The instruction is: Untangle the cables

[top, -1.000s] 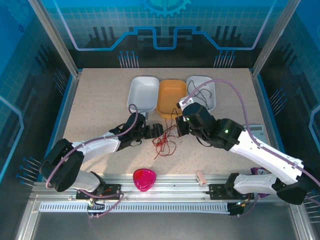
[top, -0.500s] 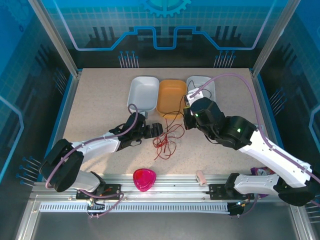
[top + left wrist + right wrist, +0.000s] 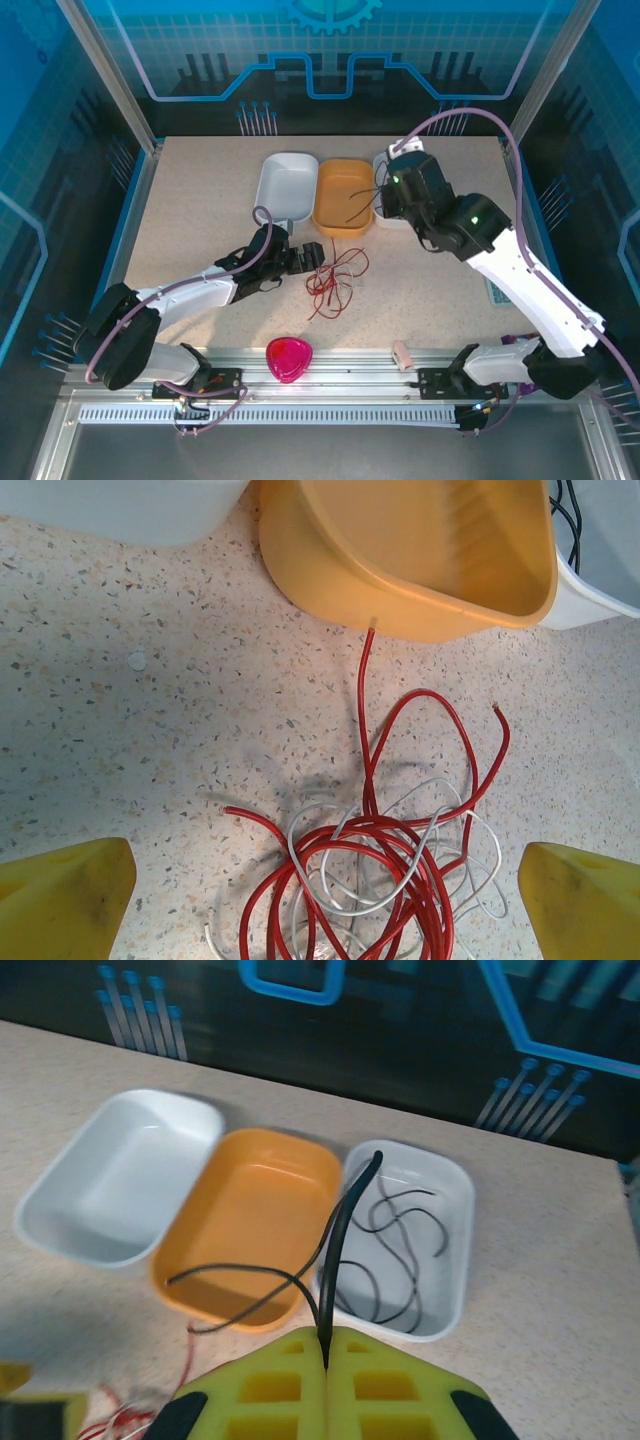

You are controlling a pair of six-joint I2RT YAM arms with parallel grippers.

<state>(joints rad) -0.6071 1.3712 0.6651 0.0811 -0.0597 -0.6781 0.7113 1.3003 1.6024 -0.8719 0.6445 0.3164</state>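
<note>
Black cable (image 3: pixel 338 1240) pinched, right hand (image 3: pixel 327 1358) (wrist view) | left hand (image 3: pixel 322 900) spread, red tangle (image 3: pixel 375 825) between

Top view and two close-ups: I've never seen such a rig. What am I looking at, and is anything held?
Two robot arms stand at the near edge of a table. The wide picture looks down from above and behind them; each close-up comes from a camera on one wrist. At the far side sit a white tray, an orange tray and a second white tray. The left gripper is open, pointed at a tangle of red and whitish cables on the table. The right gripper is shut on a black cable, which trails over the orange tray.
</note>
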